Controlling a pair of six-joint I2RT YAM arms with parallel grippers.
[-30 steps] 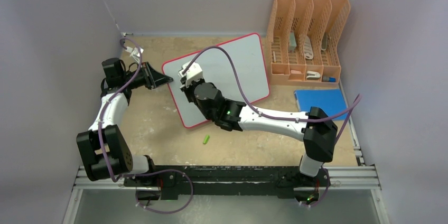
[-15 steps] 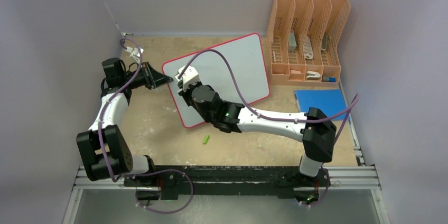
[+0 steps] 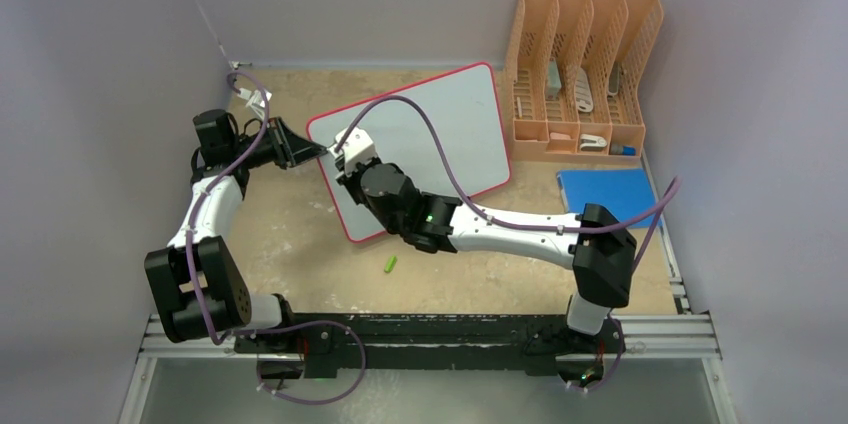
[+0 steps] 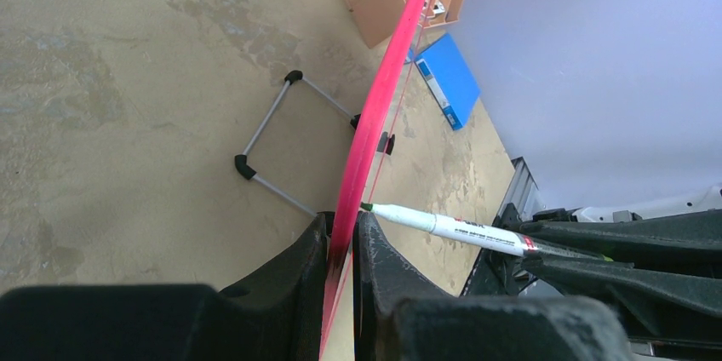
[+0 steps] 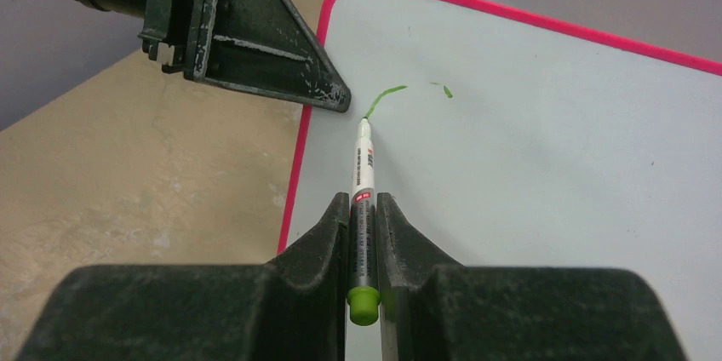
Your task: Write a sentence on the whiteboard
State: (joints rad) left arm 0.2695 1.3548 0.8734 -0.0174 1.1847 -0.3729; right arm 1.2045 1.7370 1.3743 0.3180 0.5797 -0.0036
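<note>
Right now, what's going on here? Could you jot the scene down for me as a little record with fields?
Left end effector: shut on the red rim of the whiteboard
Right end effector: shut on a green marker
Marker tip: on the board near its left edge, at the end of the stroke
Writing: one short green stroke and a small dash beside it
Loose on table: small green piece
Far right: orange organizer, flat blue rectangle

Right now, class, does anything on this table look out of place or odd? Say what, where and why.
A small green piece, perhaps a pen cap, lies loose on the table close to the whiteboard's near edge. The whiteboard also sits skewed to the table's edges.
</note>
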